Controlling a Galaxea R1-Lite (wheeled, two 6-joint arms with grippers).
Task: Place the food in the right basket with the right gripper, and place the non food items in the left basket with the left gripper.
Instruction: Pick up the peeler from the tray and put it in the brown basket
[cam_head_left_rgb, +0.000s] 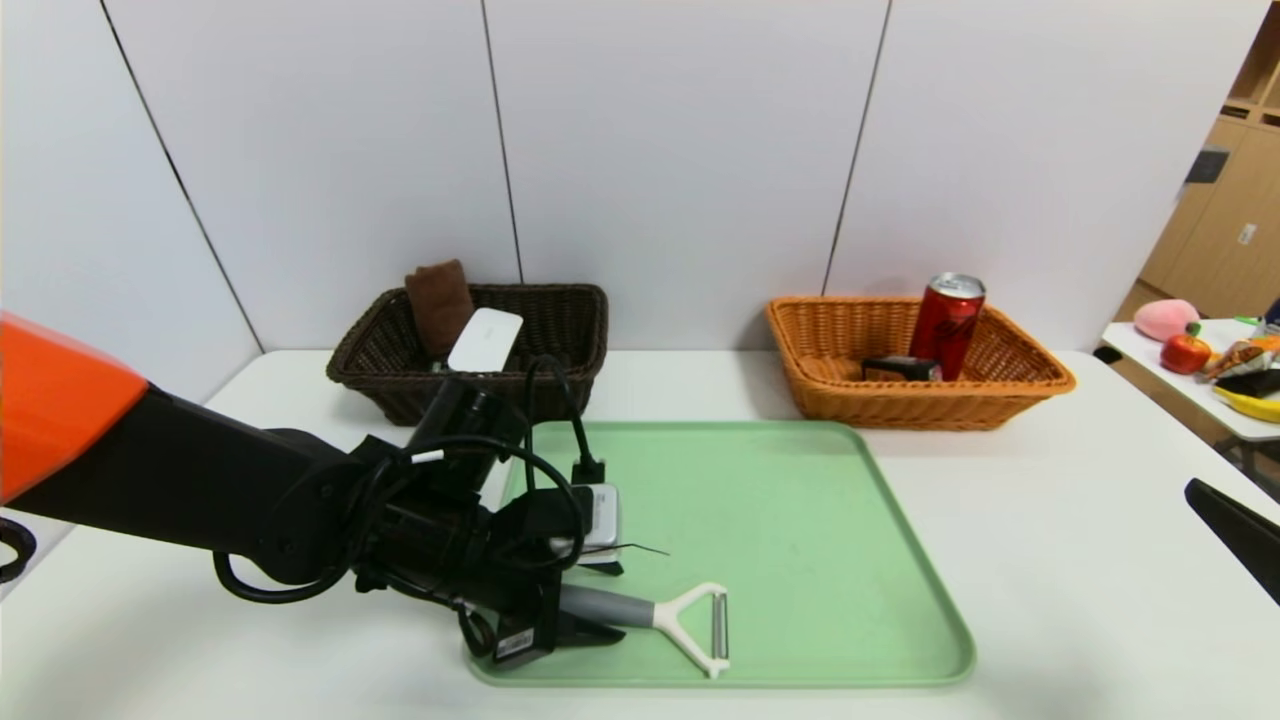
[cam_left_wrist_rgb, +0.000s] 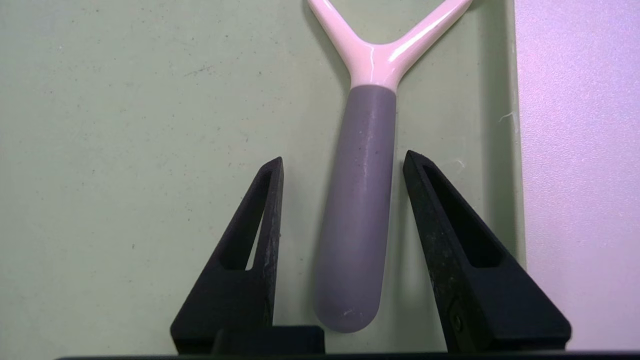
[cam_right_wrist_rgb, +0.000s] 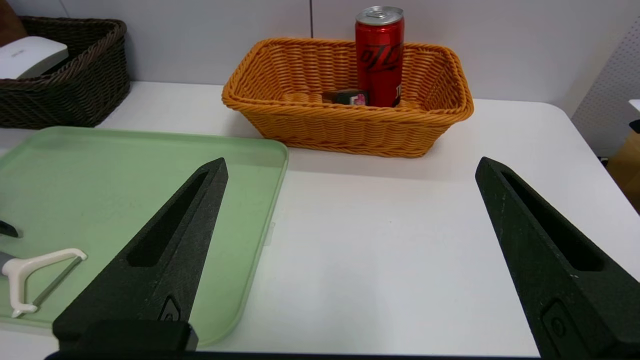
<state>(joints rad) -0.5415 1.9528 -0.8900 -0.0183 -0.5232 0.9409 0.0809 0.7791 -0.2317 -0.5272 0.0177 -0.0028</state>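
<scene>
Peeler (cam_head_left_rgb: 668, 620) lies flat on the near left part of the green tray (cam_head_left_rgb: 800, 520), its grey handle (cam_left_wrist_rgb: 356, 210) pointing toward the left arm and its white forked head with the blade toward the tray's middle. The left hand (cam_left_wrist_rgb: 343, 165) is low over the tray with its two black fingers (cam_left_wrist_rgb: 265, 220) parted and set on either side of the grey handle, a sliver of tray showing between each finger and the handle (no contact is visible). The tray rests on the white worktop (cam_head_left_rgb: 1050, 560). Behind the tray's left corner stands the dark brown basket (cam_head_left_rgb: 560, 310), holding a brown cloth (cam_head_left_rgb: 438, 300) and a white flat box (cam_head_left_rgb: 485, 338). Behind its right corner sits the orange basket (cam_head_left_rgb: 1010, 385), where a red can (cam_head_left_rgb: 946, 322) stands upright beside a small dark packet (cam_head_left_rgb: 900, 368). The right hand (cam_right_wrist_rgb: 350, 170) is held well off to the right, above the bare worktop, fingers spread wide and holding nothing, with the orange basket ahead of it.
</scene>
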